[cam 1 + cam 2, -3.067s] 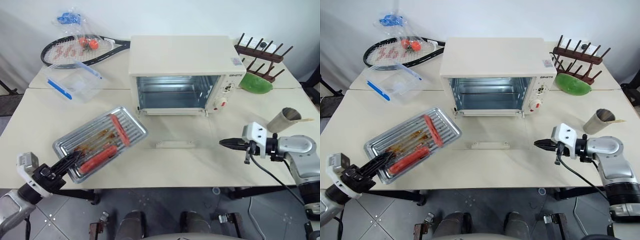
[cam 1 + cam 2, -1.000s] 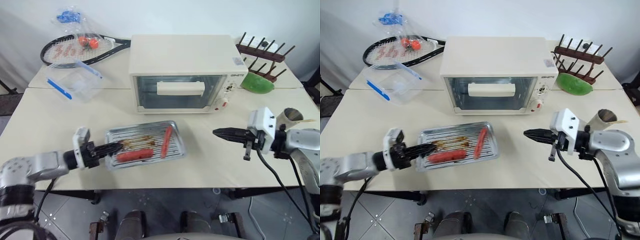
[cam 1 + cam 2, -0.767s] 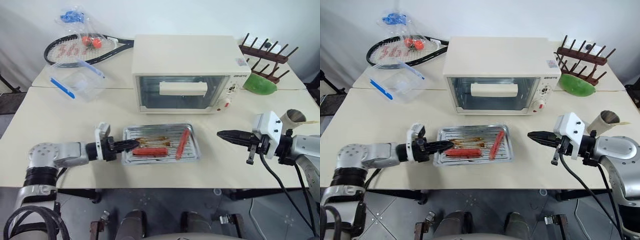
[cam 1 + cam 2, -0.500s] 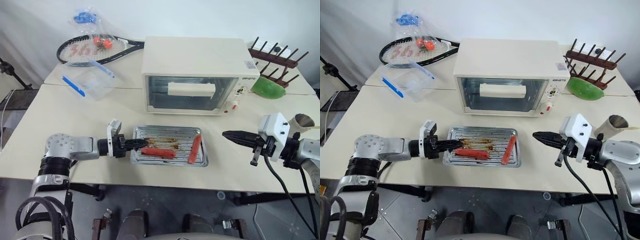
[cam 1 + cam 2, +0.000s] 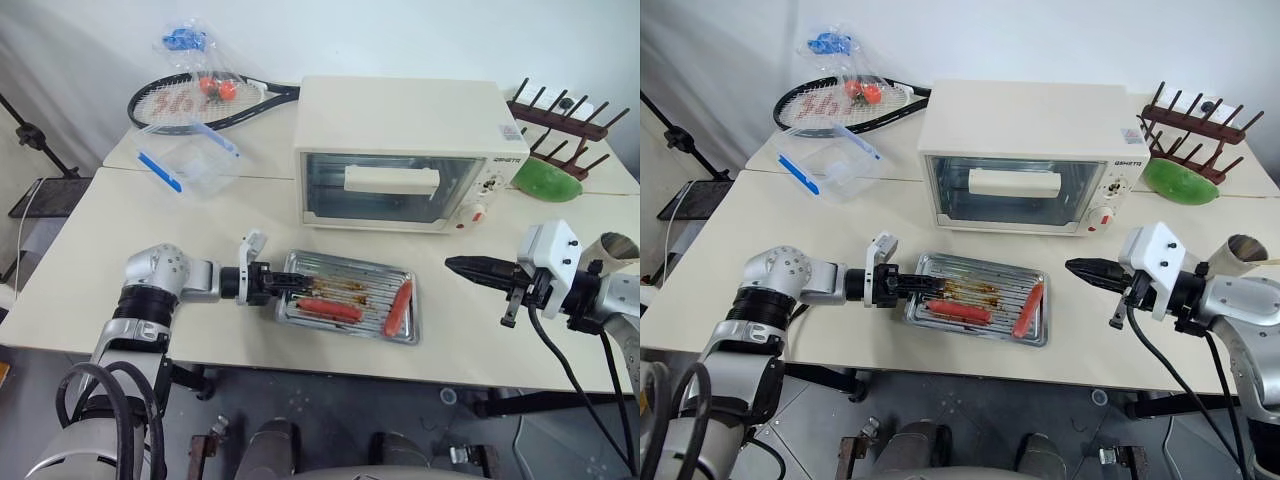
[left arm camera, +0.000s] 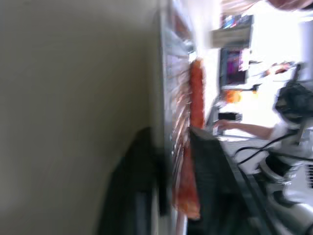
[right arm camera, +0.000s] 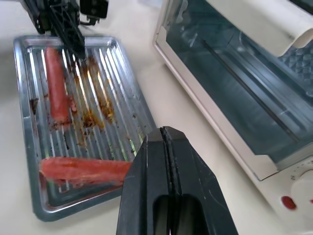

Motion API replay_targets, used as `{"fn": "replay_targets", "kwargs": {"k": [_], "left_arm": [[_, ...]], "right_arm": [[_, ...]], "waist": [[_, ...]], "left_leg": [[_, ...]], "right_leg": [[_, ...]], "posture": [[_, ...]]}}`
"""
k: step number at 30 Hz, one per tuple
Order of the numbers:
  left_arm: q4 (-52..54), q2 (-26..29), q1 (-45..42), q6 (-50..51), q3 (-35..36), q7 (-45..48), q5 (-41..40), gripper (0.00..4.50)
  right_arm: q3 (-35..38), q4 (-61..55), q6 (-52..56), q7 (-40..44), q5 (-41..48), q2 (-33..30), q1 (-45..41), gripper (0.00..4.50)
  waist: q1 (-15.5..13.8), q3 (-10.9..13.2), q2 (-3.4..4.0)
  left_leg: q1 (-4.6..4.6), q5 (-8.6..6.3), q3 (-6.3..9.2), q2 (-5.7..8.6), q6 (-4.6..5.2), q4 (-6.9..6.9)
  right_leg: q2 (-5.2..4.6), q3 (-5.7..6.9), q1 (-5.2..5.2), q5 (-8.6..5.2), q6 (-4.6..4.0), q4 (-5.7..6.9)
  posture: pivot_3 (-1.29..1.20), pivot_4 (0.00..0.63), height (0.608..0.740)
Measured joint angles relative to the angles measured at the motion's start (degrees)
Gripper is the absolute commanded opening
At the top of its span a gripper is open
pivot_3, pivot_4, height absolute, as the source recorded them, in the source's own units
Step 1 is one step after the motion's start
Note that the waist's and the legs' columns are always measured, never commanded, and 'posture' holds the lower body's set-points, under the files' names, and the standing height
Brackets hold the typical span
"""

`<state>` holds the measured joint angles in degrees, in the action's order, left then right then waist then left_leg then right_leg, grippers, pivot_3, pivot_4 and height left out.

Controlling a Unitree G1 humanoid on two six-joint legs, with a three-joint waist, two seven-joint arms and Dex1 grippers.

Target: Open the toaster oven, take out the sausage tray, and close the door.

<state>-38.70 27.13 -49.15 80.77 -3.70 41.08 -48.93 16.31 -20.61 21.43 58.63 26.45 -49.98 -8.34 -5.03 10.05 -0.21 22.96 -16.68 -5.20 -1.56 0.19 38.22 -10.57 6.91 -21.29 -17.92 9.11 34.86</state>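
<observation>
The cream-white toaster oven (image 5: 400, 110) stands at the back middle of the table. Its glass door (image 5: 330, 195) is closed, with the bar handle (image 5: 392, 180) running across the top. In front of it, flat on the table, lies the shiny sausage tray (image 5: 352, 292) with two red sausages (image 5: 328, 308). My left gripper (image 5: 293, 285) is at the tray's left rim. In the left wrist view its fingers (image 6: 210, 161) stand apart on either side of the rim, so it is open. To the right of the tray, above the table, my right gripper (image 5: 452, 264) is shut and empty.
A tennis racket (image 5: 200, 100), a clear plastic box with a blue edge (image 5: 187, 160) and a bag (image 5: 190, 45) lie at the back left. A wooden rack (image 5: 560, 105), a green object (image 5: 545, 175) and a cup (image 5: 615, 245) are on the right.
The door went from open to closed. My left gripper brought the tray to the right, set it in front of the oven, and its fingers have parted. The right gripper pushed the door shut.
</observation>
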Motion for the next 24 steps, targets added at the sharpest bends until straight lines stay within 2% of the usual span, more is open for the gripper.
{"fn": "replay_targets", "kwargs": {"k": [4, 8, 11, 16, 18, 20, 24], "left_arm": [[0.31, 0.57, -0.70, 0.58, 0.11, 4.36, 1.82, 3.38], [5.21, 3.31, -0.67, 1.89, -1.44, 6.72, 2.47, 4.48], [9.60, 7.41, 0.15, 2.53, -2.08, 7.47, 3.27, 4.48], [18.40, 19.44, 3.64, -0.58, -3.82, 11.37, 6.67, 4.48], [20.81, 21.65, 5.70, -4.90, -4.03, 13.04, 8.60, 4.50], [22.32, 21.33, 9.07, -13.05, -1.62, 14.37, 10.06, 4.50], [22.19, 16.40, 14.59, -34.99, 8.96, 21.34, 10.41, 4.50]], "right_arm": [[-0.16, 0.60, -0.02, 0.79, 0.01, -0.09, -0.16, 0.00], [-0.35, 1.15, -0.20, 2.36, 0.01, -1.19, -0.46, 0.00], [-0.63, 2.06, -0.29, 3.87, 0.02, -1.44, -0.83, 0.00], [-2.97, 5.61, -1.36, 9.23, -0.22, -4.18, -1.17, 0.00], [-4.24, 7.37, -1.58, 10.46, -0.39, -4.18, -2.25, 0.36], [-5.04, 9.07, -1.68, 12.89, 0.19, -4.19, -3.27, 0.82], [-5.74, 14.30, -5.24, 19.88, 1.20, -4.22, -5.10, 2.16]], "waist": [[0.58, 0.04, -0.06], [1.61, 0.09, -0.15], [2.77, 0.14, -0.24], [4.75, 0.26, -0.41], [4.84, 0.27, -0.42], [4.77, 0.32, -0.48], [4.12, 0.44, -0.70]], "left_leg": [[0.10, 0.00, 0.00, -0.02, 0.00, -0.02], [0.10, 0.01, -0.01, -0.10, -0.02, -0.06], [0.09, 0.02, -0.04, -0.15, -0.04, -0.15], [0.10, -0.03, -0.13, -0.21, -0.10, -0.33], [0.11, -0.04, -0.15, -0.20, -0.09, -0.31], [0.14, -0.05, -0.14, -0.21, -0.09, -0.26], [0.21, -0.05, -0.13, -0.21, -0.08, -0.16]], "right_leg": [[0.01, 0.02, -0.11, 0.00, 0.01, 0.01], [0.07, 0.01, -0.17, 0.00, 0.01, 0.06], [0.10, -0.01, -0.24, 0.00, 0.00, 0.06], [0.15, -0.01, -0.33, -0.02, -0.02, -0.09], [0.14, -0.01, -0.33, -0.02, -0.01, -0.11], [0.13, 0.00, -0.32, -0.02, -0.02, -0.12], [0.13, 0.04, -0.31, -0.01, -0.02, -0.13]], "posture": [[0.00, 0.150, 0.740], [0.00, 0.150, 0.740], [0.00, 0.150, 0.740], [0.00, 0.150, 0.740], [0.00, 0.150, 0.740], [0.00, 0.150, 0.740], [0.00, 0.150, 0.740]]}}
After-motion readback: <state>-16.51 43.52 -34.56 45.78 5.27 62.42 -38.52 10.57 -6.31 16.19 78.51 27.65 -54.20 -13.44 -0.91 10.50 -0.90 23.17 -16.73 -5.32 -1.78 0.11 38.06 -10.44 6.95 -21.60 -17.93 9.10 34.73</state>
